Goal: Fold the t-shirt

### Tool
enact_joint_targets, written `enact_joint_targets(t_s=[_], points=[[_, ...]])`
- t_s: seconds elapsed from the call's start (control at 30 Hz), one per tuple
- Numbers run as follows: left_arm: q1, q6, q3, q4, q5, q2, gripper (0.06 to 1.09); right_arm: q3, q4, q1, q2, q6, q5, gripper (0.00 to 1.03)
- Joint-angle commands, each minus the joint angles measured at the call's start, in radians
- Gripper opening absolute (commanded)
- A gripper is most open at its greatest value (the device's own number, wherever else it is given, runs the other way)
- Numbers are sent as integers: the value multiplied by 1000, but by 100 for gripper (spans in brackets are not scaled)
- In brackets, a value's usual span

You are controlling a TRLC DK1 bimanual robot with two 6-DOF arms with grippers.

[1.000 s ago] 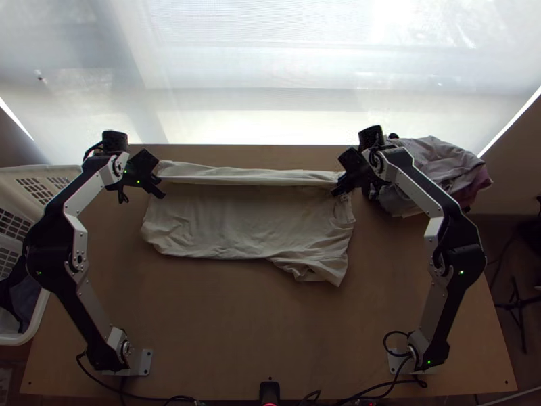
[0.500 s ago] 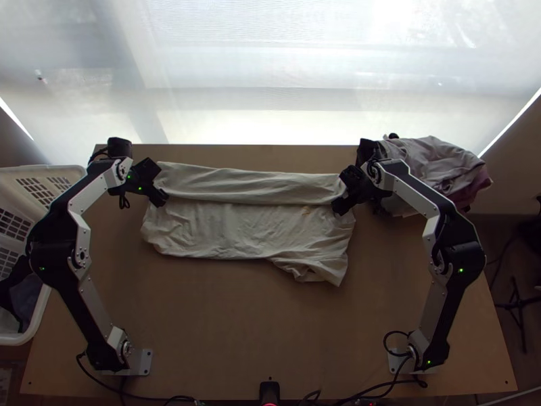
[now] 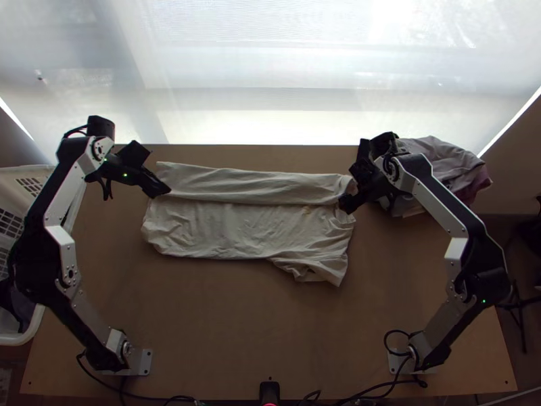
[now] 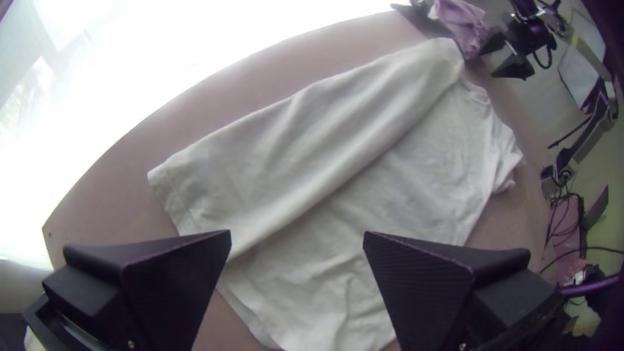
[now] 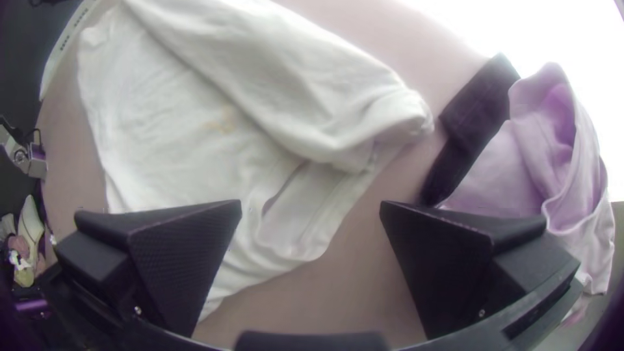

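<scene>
The cream-white t-shirt [image 3: 243, 227] lies on the table with its far part folded over toward the near side as a long strip, a sleeve sticking out at the near right. My left gripper [image 3: 161, 191] is at the strip's left end; in the left wrist view the same gripper [image 4: 297, 237] stands open, the shirt [image 4: 396, 188] between and beyond its fingers. At the strip's right end is my right gripper [image 3: 346, 203]. The right wrist view has this gripper [image 5: 311, 207] open as well, with the shirt's edge [image 5: 169, 130] near one finger. Neither holds cloth.
A heap of grey and mauve clothes [image 3: 439, 166] lies at the table's far right, close beside the right gripper. A white basket [image 3: 30, 331] stands off the left edge. Bare wooden table [image 3: 264, 318] extends in front of the shirt.
The strip's edge has come down toward the near side and now lies flat. Both grippers have let go of it; the left arm has swung outward to the left, the right arm outward to the right.
</scene>
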Motion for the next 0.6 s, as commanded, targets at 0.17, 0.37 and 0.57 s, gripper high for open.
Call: enact_joint_targets(t_s=[0.17, 0.37, 0.57], points=[[-83, 414, -797, 236, -186, -571, 104, -430, -51, 305, -285, 7, 32, 99], [-143, 598, -1012, 326, -279, -743, 104, -509, -53, 443, -395, 10, 140, 99], [-143, 639, -1058, 358, -302, -795, 103, -499, -99, 504, -435, 42, 141, 99]])
